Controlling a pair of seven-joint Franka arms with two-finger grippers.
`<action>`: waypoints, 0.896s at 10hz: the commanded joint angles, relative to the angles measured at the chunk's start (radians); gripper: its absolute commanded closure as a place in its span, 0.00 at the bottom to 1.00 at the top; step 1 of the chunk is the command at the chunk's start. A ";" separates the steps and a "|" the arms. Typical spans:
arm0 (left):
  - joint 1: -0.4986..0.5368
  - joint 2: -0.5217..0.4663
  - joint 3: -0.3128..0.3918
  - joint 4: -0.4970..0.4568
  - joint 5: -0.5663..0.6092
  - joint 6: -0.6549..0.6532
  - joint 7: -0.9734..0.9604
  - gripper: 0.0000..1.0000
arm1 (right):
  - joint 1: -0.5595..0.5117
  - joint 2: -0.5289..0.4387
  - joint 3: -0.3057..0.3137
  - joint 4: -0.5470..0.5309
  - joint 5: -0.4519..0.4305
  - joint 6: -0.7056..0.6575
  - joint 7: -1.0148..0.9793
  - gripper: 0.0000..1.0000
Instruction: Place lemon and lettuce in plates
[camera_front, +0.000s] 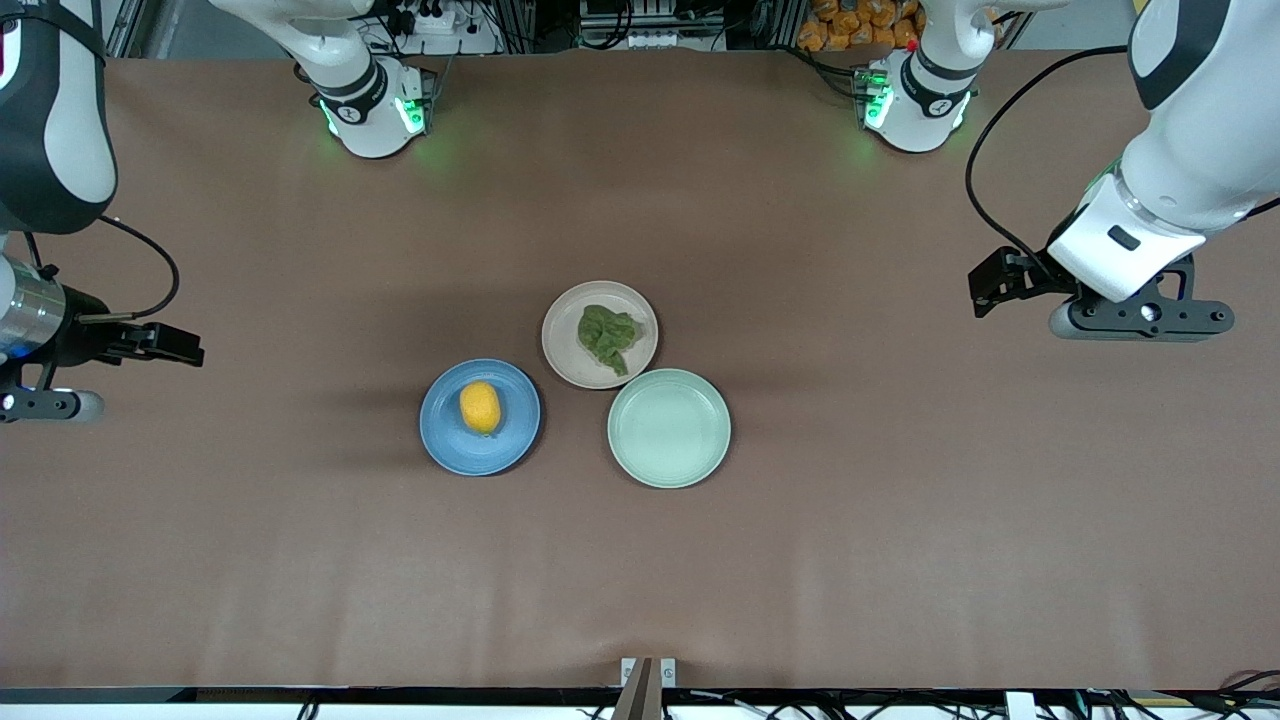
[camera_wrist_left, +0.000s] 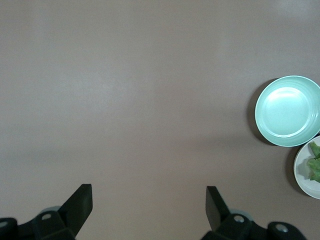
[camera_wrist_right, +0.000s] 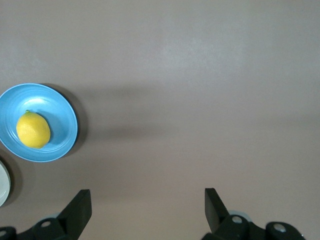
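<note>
The yellow lemon (camera_front: 480, 407) lies in the blue plate (camera_front: 445, 440). The dark-green lettuce (camera_front: 607, 338) lies in the beige plate (camera_front: 565, 350), which stands farther from the front camera than the blue plate. My left gripper (camera_front: 1140, 318) hangs open and empty over bare table at the left arm's end. My right gripper (camera_front: 15, 405) hangs open and empty at the right arm's end. The right wrist view shows the lemon (camera_wrist_right: 33, 130) in the blue plate (camera_wrist_right: 61, 116) and the open gripper (camera_wrist_right: 147, 196). The left wrist view shows the lettuce (camera_wrist_left: 314, 167), the beige plate (camera_wrist_left: 301, 176) and the open gripper (camera_wrist_left: 149, 192).
An empty pale mint-green plate (camera_front: 669, 428) stands beside the blue plate, toward the left arm's end; it also shows in the left wrist view (camera_wrist_left: 288, 111). The three plates sit close together mid-table on the brown tabletop (camera_front: 900, 520).
</note>
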 joint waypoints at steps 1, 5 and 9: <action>0.002 -0.002 0.003 0.020 0.024 -0.024 0.021 0.00 | -0.016 -0.096 0.012 -0.151 -0.014 0.059 -0.005 0.00; 0.006 -0.007 0.003 0.020 0.019 -0.024 0.023 0.00 | -0.019 -0.211 0.012 -0.375 -0.014 0.221 -0.007 0.00; 0.006 -0.007 0.006 0.020 0.016 -0.024 0.023 0.00 | -0.025 -0.254 0.011 -0.460 -0.014 0.272 -0.008 0.00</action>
